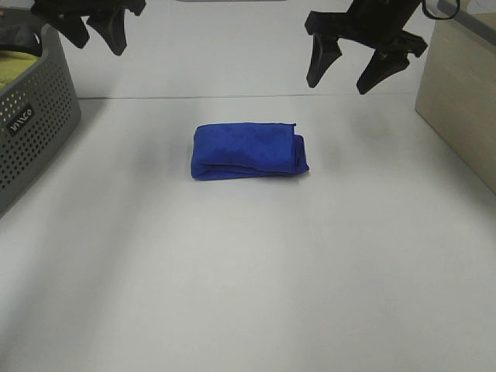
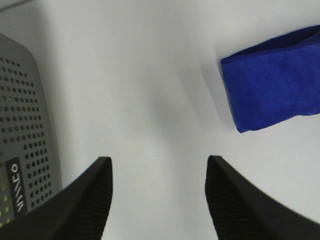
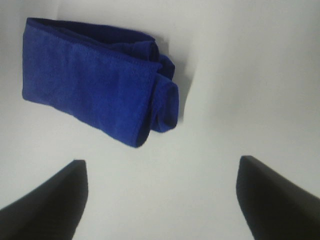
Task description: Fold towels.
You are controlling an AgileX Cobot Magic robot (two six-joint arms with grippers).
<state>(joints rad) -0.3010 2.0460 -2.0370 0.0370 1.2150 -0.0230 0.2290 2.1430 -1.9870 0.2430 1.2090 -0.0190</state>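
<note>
A pale, bare-looking tabletop [image 1: 248, 294] fills the scene, with a grey perforated basket [image 1: 35, 132] at its left edge holding something yellow-green, and a beige box-like side [image 1: 461, 101] at the right.

The towel [image 1: 249, 152] lies near the middle of the tabletop, well apart from the basket, already folded into a compact blue rectangle. Its right end shows rolled, loosely stacked layers (the right wrist view shows this bulge best), and one top corner sticks out slightly.

Both arms hang high at the far side. The left claw [image 1: 99, 29] is partly open and grips nothing; the right claw [image 1: 355, 66] is wide apart and empty, raised above and beyond the towel's right end.

To my eye the fold looks nearly or wholly done, so the main risk is undoing it. A pinch at the puffy right end could catch only the top layer and peel the bundle open. A low sweep by either claw might drag the plush cloth across the smooth tabletop and skew its edges.
</note>
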